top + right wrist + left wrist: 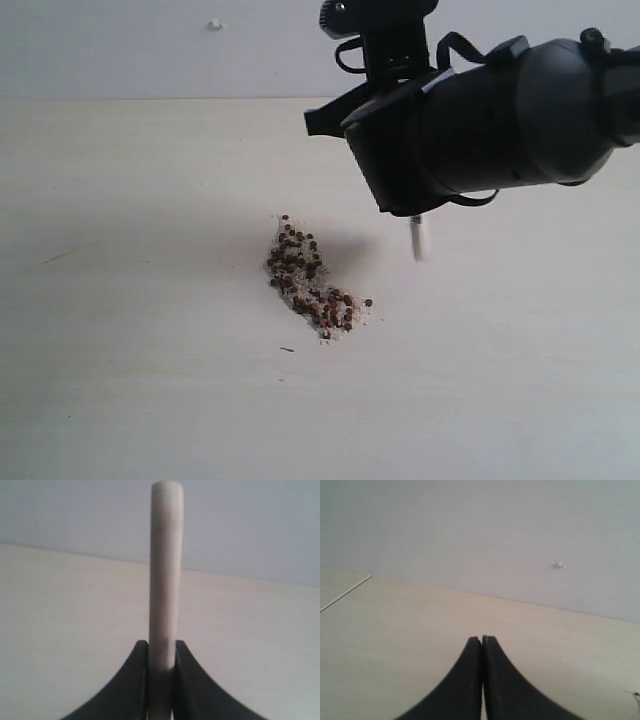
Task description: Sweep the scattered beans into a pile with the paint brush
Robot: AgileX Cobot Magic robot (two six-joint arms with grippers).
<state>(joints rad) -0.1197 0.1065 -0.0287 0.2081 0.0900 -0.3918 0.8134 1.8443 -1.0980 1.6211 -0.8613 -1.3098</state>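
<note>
The beans [310,278] lie in one elongated reddish-brown heap mixed with whitish crumbs, running diagonally across the middle of the pale table [140,380]. My right gripper [161,643] is shut on the paint brush [166,555], whose pale handle stands edge-on between the jaws. In the exterior view the right arm [480,120] hangs above and to the right of the heap. Only a short whitish end of the brush [417,239] pokes out below it, apart from the beans. My left gripper [482,639] is shut with nothing in it, well above bare table.
A lone dark speck [287,349] lies just in front of the heap. A small white blob [215,24] sticks to the grey back wall. A faint scratch [60,256] marks the table at the left.
</note>
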